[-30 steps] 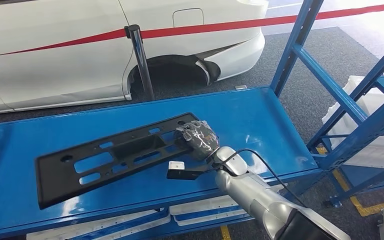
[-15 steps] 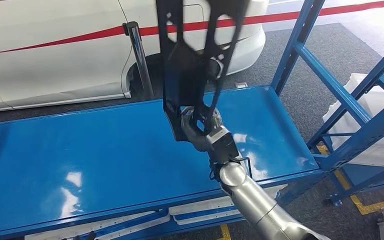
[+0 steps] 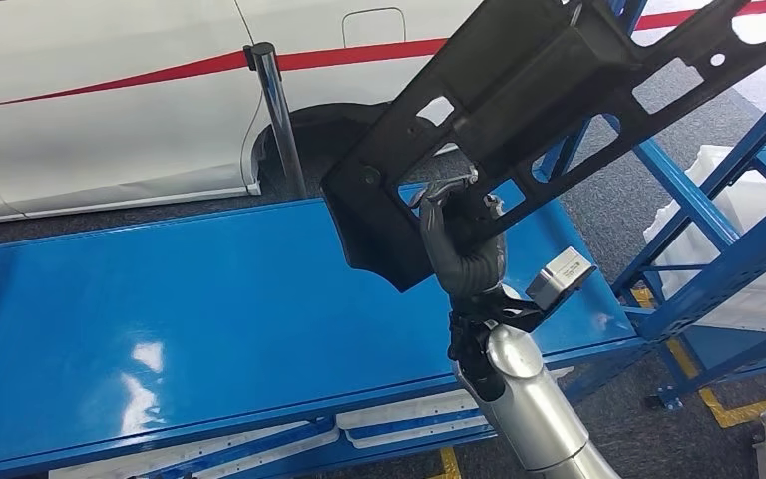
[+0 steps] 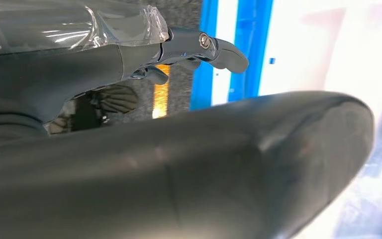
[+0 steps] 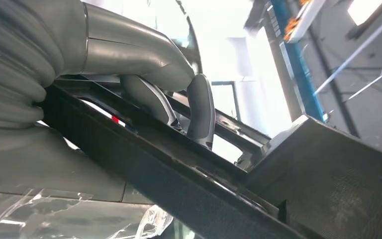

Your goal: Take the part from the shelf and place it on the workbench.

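Observation:
The part (image 3: 519, 90) is a long black plastic panel with several cut-outs. My right hand (image 3: 464, 249) grips it near its lower end and holds it in the air, slanting up to the right above the blue shelf (image 3: 209, 299). In the right wrist view the fingers (image 5: 199, 107) wrap over a black rib of the part (image 5: 179, 169). My left hand (image 4: 189, 159) holds nothing; its thick dark thumb is close to the camera and its lighter grey fingers (image 4: 214, 47) reach out over grey floor.
A white car (image 3: 110, 100) stands behind the shelf, with a shiny metal post (image 3: 279, 110) and a red belt in front of it. Blue rack uprights (image 3: 678, 180) rise at the right beside a white bin (image 3: 748, 230). White trays (image 3: 409, 414) lie under the shelf.
One second ago the part lay flat on the shelf under my right hand. It was lifted upright, and now it tilts over to the right while the hand has turned and shifted right.

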Available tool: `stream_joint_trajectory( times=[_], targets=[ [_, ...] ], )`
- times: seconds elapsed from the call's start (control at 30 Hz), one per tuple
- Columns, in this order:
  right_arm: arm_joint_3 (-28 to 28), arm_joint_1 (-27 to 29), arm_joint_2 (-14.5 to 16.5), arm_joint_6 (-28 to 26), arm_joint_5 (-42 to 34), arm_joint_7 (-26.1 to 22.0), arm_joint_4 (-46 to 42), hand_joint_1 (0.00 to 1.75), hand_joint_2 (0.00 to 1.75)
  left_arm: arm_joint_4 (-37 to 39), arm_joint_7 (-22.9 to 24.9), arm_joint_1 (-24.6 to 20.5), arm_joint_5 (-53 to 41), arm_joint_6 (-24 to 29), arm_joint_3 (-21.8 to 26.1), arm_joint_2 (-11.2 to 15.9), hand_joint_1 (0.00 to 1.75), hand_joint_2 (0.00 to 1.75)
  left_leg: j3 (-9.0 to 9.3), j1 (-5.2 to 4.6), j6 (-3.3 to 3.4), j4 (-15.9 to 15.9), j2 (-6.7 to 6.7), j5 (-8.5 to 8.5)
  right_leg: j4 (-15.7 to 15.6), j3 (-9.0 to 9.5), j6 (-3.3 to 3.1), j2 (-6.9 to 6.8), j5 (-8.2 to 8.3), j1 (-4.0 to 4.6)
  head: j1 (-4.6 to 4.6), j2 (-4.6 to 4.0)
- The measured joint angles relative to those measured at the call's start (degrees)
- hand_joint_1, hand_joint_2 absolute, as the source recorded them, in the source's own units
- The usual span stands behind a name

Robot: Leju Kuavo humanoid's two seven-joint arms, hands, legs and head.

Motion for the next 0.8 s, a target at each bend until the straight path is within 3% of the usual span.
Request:
stream_joint_trajectory(
  times=[0.17, 0.37, 0.43, 0.5, 0.57, 0.6, 0.63, 0.67, 0.73, 0.8],
  targets=[
    [-0.7, 0.5, 0.2, 4.9, -3.9, 0.2, -0.1, 1.75, 1.75, 0.0, 2.2, 0.9, 1.5, -1.7, 0.2, 0.0, 0.0, 0.0, -0.05, -0.18, 0.22, 0.1, -0.01, -0.17, 0.0, -0.02, 0.14, -0.02, -0.06, -0.18, 0.01, 0.01],
    [-1.0, 0.6, 0.4, 6.3, -6.0, 0.7, 0.7, 1.75, 1.75, 0.1, 2.3, 1.7, 2.0, -2.3, 0.4, -0.1, 0.0, 0.0, -0.06, -0.56, 0.95, 0.1, -0.01, -0.38, -0.1, 0.05, 0.79, -0.05, -0.16, -0.61, -0.01, 0.01],
    [-1.1, 0.6, 0.5, 6.4, -6.4, 0.8, 0.9, 1.75, 1.75, 0.1, 2.3, 1.8, 2.0, -2.3, 0.4, -0.2, 0.0, 0.0, 0.22, -0.18, 1.34, -0.4, 0.11, 0.08, 0.9, -0.23, 1.13, -0.04, -1.16, -0.61, 0.02, 0.02],
    [-1.3, 0.7, 0.5, 6.7, -7.1, 0.9, 1.0, 1.75, 1.75, 0.1, 2.2, 1.8, 2.0, -2.4, 0.5, -0.3, 0.0, 0.0, 0.43, 0.27, 1.63, -0.9, 0.24, 0.45, 6.1, -2.39, 1.51, -0.06, -4.8, -0.6, 0.1, 0.01],
    [-1.6, 0.9, 0.5, 7.3, -8.1, 1.1, 1.3, 1.75, 1.75, 0.1, 2.1, 1.9, 1.9, -2.5, 0.5, -0.3, 0.0, 0.0, 0.35, 0.35, 1.69, -0.9, 0.27, 0.49, 14.3, -6.04, 1.91, -0.1, -8.72, -0.81, 0.16, 0.01],
    [-1.6, 1.1, 0.5, 7.6, -8.6, 1.2, 1.6, 1.75, 1.75, 0.1, 2.0, 1.9, 1.9, -2.6, 0.4, -0.4, 0.0, 0.0, 0.3, 0.39, 1.67, -0.9, 0.29, 0.49, 17.0, -7.28, 2.11, -0.13, -9.41, -1.01, 0.16, 0.01],
    [-1.7, 1.2, 0.5, 7.9, -9.0, 1.2, 1.9, 1.75, 1.75, 0.1, 1.9, 2.0, 1.9, -2.7, 0.4, -0.4, 0.0, 0.0, 0.26, 0.48, 1.62, -0.9, 0.29, 0.51, 17.4, -7.42, 2.29, -0.16, -8.84, -1.19, 0.16, 0.02],
    [-1.7, 1.3, 0.5, 8.3, -9.2, 1.2, 2.1, 1.75, 1.75, 0.1, 1.9, 2.0, 1.9, -2.8, 0.4, -0.4, 0.0, 0.0, 0.24, 0.6, 1.52, -0.8, 0.28, 0.54, 15.5, -6.45, 2.48, -0.21, -7.3, -1.39, 0.16, 0.01],
    [-1.8, 1.2, 0.5, 8.8, -9.4, 1.2, 2.5, 1.75, 1.75, 0.1, 1.9, 2.0, 1.9, -3.3, 0.5, -0.5, 0.0, 0.0, 0.13, 0.81, 0.97, -0.6, 0.2, 0.57, 7.0, -1.93, 2.89, -0.24, -3.31, -1.78, 0.17, 0.01],
    [-1.8, 1.1, 0.5, 9.2, -9.4, 1.3, 2.8, 1.75, 1.75, 0.1, 1.9, 2.0, 2.0, -3.8, 0.5, -0.5, 0.0, 0.0, -0.12, 0.84, 0.09, -0.2, 0.02, 0.74, 1.3, 0.88, 2.56, 0.12, -1.13, -1.79, 0.14, 0.01]
  ],
)
